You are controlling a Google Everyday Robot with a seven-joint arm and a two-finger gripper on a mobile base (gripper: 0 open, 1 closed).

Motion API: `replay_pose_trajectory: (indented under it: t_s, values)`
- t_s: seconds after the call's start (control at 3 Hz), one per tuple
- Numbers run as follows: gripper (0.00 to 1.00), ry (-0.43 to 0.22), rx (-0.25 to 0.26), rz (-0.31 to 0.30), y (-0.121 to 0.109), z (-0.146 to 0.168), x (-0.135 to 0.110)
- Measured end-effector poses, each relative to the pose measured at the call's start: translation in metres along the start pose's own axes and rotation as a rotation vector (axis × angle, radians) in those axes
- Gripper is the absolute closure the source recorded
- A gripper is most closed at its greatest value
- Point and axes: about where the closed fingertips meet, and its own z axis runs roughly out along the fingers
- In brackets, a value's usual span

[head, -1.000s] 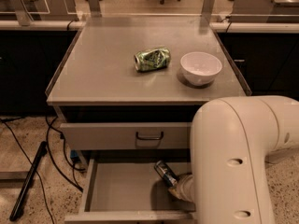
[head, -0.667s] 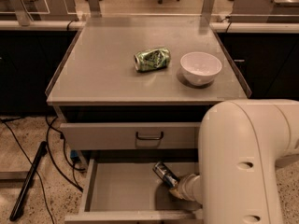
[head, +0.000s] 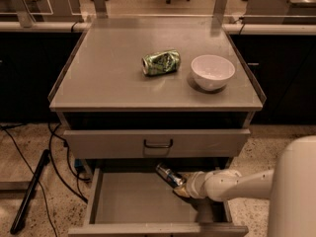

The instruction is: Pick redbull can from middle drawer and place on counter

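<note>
The redbull can (head: pixel 167 174) is slim, silver and blue, and tilts up to the left over the back of the open middle drawer (head: pixel 133 201). My gripper (head: pixel 179 185) reaches in from the right on a white arm and is shut on the can's lower end. The can seems lifted slightly off the drawer's grey floor. The counter (head: pixel 113 78) is the broad grey cabinet top above, with raised side rims.
A dented green can (head: pixel 161 62) lies on its side on the counter, beside a white bowl (head: pixel 213 72). A shut drawer front with a small black loop handle (head: pixel 158 144) hangs just above the can. Cables and a dark bar (head: pixel 29 191) lie on the floor at left.
My arm has drawn back to the right and now covers less of the view. The can stays in the gripper at the drawer's back, little moved.
</note>
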Motion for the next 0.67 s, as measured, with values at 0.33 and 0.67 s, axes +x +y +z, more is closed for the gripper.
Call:
replay_pose_trajectory:
  t_s: [0.33, 0.67]
  values:
    - [1.0, -0.022, 0.011, -0.062, -0.0151, -0.0066, -0.008]
    - [1.0, -0.022, 0.01, -0.06, -0.015, -0.0066, -0.0078]
